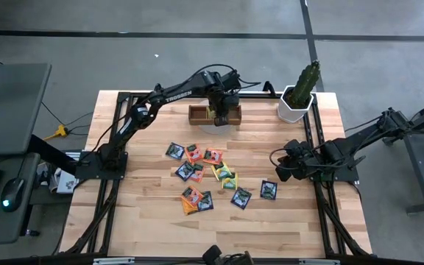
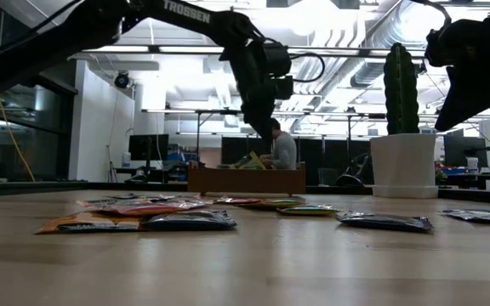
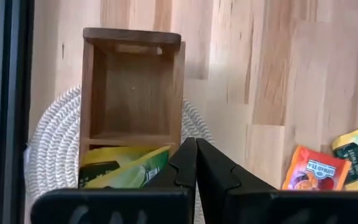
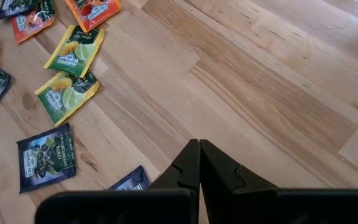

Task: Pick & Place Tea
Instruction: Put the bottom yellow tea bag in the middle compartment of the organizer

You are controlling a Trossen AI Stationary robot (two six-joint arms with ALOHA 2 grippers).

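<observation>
The tea lies as several orange, yellow-green and dark sachets [image 1: 208, 177] flat on the table's middle. A brown wooden tray [image 1: 214, 114] stands on a white woven mat [image 3: 48, 137] at the far side. Yellow-green sachets [image 3: 123, 168] lie in one of its compartments, and the compartment beside it [image 3: 132, 81] holds nothing. My left gripper [image 3: 196, 146] hangs shut above the tray [image 2: 245, 178], pointing steeply down, with nothing between its fingers. Over bare wood at the table's right side, my right gripper [image 4: 199, 149] is shut, with dark sachets [image 4: 45, 158] near it.
A white pot with a cactus [image 1: 297, 103] stands at the far right corner, close to the tray. An orange sachet [image 3: 316, 171] lies on the table just nearer than the tray. Bare wood stretches along the near edge [image 1: 219, 232] and the left side.
</observation>
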